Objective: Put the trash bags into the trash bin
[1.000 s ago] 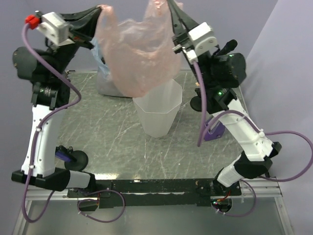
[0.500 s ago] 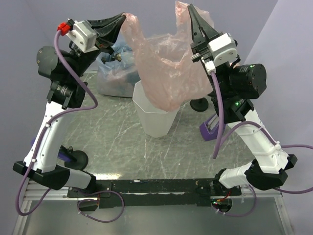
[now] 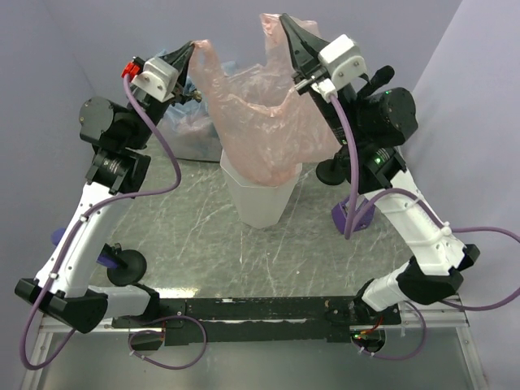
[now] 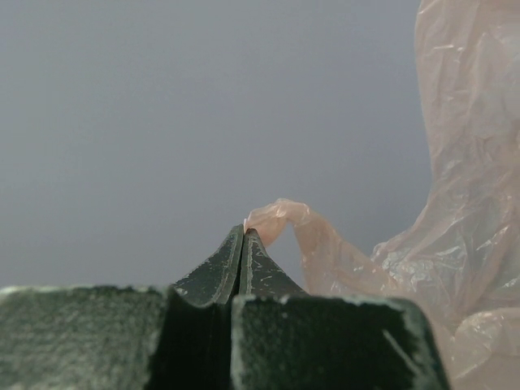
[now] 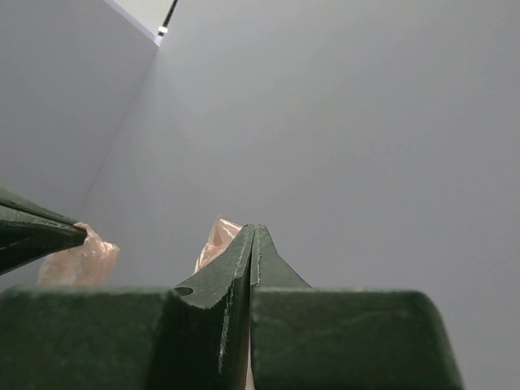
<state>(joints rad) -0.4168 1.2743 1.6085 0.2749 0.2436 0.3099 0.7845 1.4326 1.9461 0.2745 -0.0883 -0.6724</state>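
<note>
A pink translucent trash bag [image 3: 264,122] hangs stretched between my two grippers above the white faceted trash bin [image 3: 262,199]; its bottom dips into the bin's mouth. My left gripper [image 3: 192,47] is shut on the bag's left corner, seen in the left wrist view [image 4: 244,231] with the bag [image 4: 455,244] hanging to the right. My right gripper [image 3: 283,18] is shut on the bag's right corner, seen in the right wrist view [image 5: 253,227] with a scrap of bag [image 5: 213,240] beside the tips. A stuffed clear-bluish bag [image 3: 183,134] lies behind the bin at the left.
A purple object [image 3: 351,216] lies on the table right of the bin by the right arm. A black round foot [image 3: 126,268] stands near the left arm's base. Grey walls close the back and sides.
Both grippers have moved with the bag, the left one to the right and down, the right one slightly down. The bag's bottom hangs lower, into the bin's mouth.
</note>
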